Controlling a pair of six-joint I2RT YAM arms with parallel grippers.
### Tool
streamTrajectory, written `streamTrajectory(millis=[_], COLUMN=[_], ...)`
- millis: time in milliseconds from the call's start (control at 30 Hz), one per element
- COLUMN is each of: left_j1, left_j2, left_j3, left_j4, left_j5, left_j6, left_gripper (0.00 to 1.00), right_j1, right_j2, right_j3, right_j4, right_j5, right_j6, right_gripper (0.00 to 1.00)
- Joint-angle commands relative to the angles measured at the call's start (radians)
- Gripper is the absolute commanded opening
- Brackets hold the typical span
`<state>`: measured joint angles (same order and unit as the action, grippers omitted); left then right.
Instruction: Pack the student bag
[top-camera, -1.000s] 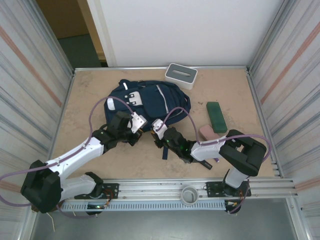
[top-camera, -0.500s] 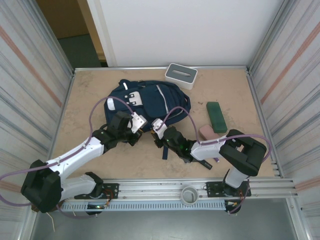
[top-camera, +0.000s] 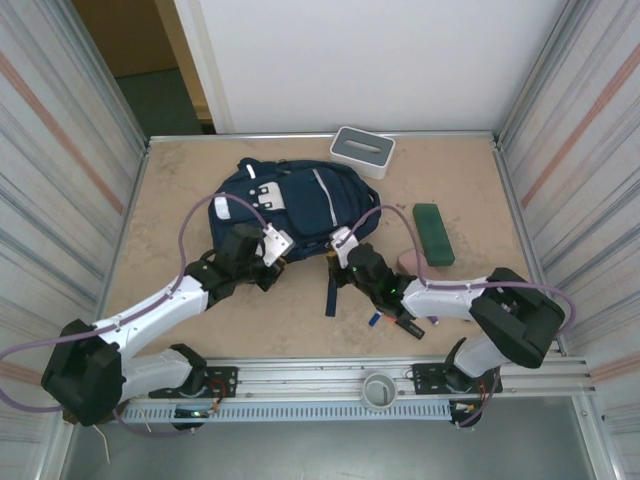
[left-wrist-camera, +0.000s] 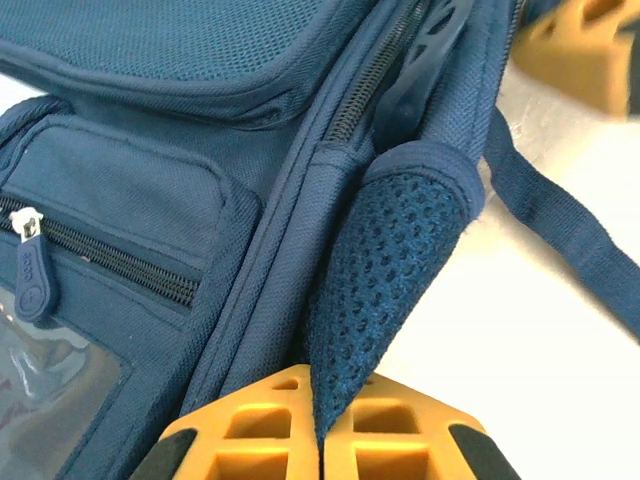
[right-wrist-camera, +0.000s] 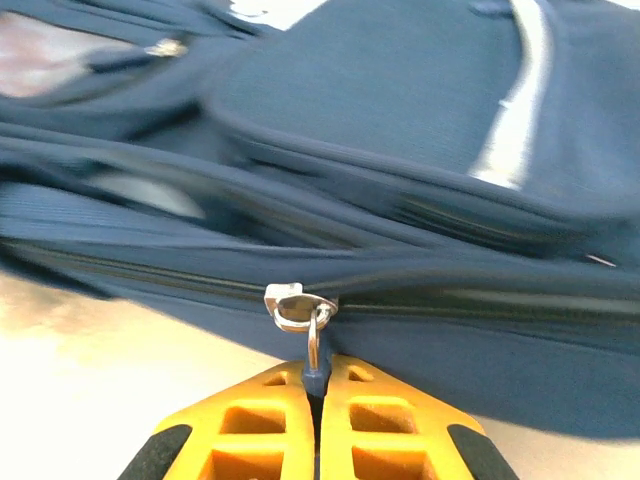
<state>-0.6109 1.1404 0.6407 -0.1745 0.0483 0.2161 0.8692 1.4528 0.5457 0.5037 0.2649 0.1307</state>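
Observation:
The student bag (top-camera: 300, 195), a navy backpack with white patches and pale strips, lies flat in the middle of the table. My left gripper (top-camera: 277, 251) is at its near left edge. In the left wrist view the left gripper (left-wrist-camera: 322, 420) is shut on a navy mesh strap pad (left-wrist-camera: 390, 260) of the bag (left-wrist-camera: 150, 180). My right gripper (top-camera: 341, 246) is at the bag's near right edge. In the right wrist view the right gripper (right-wrist-camera: 317, 385) is shut on the tab of a silver zipper pull (right-wrist-camera: 300, 305) on the bag's (right-wrist-camera: 400, 90) long side zipper.
A white-grey box (top-camera: 362, 151) stands at the back behind the bag. A flat green case (top-camera: 433, 233) and a pink item (top-camera: 411, 262) lie to the right. Small dark items (top-camera: 378, 320) lie under my right arm. Corrugated walls close both sides.
My right gripper has moved to the right along the bag's near edge, taking the zipper pull with it, and its arm has stretched out. The left gripper has stayed put.

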Motion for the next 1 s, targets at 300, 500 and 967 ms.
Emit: streamTrajectory(millis=[300, 500, 967], left_j1=[0.036, -0.036, -0.158], left_j2=[-0.026, -0.029, 0.245], left_j3=[-0.001, -0.006, 0.117], left_j4=[0.07, 0.134, 0.214], left_j5=[-0.063, 0.062, -0.008], left_j6=[0.083, 0.173, 0.314], left_gripper=[0.18, 0.54, 0.56], right_j1=[-0.107, -0.093, -0.064], right_j2=[-0.095, -0.125, -0.189], right_j3=[0.016, 0.067, 0.084], right_j4=[-0.21, -0.233, -0.241], right_j5=[-0.253, -0.363, -0.426], right_j6=[0.179, 0.218, 0.242], right_gripper=[0.0, 0.0, 0.0])
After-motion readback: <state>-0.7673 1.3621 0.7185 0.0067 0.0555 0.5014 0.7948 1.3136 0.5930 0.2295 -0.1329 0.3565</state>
